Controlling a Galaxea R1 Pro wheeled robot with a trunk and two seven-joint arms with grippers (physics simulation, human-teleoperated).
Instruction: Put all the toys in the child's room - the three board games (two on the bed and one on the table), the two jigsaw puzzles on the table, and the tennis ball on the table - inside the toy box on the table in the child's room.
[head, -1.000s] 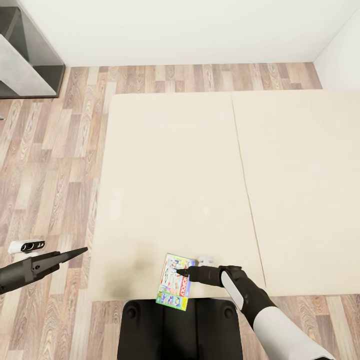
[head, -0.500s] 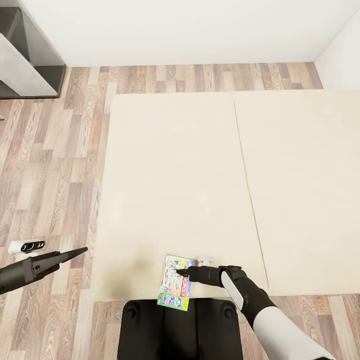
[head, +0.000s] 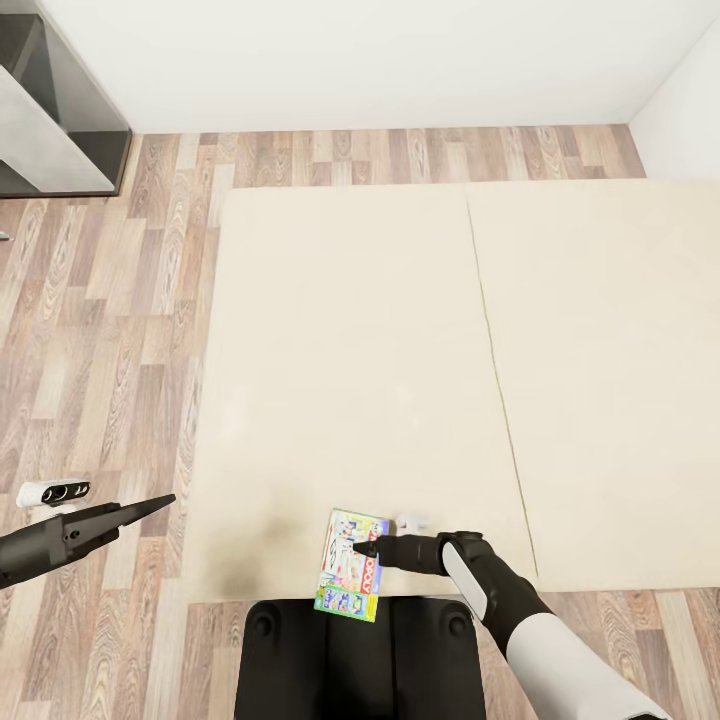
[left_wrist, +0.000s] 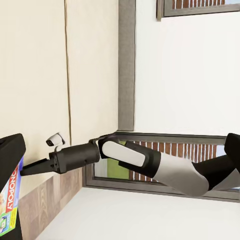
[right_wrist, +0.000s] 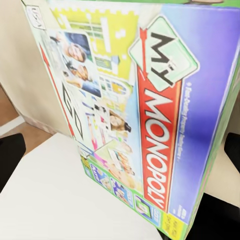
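While right fingers (head: 362, 547) are open over it, Monopoly box (head: 348, 566) lies lengthwise off bed (head: 350, 380) edge, left fingers (head: 168, 498) open.

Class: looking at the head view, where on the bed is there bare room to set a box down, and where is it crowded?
Bare: nearly the whole beige bed cover, both sides of its centre seam. Crowded: the near edge, where the colourful Monopoly game box lies under the right gripper.

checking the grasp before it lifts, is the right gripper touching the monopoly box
Cannot tell. In the head view the right gripper overlaps the Monopoly box on the bed, but from above neither contact nor a gap shows.
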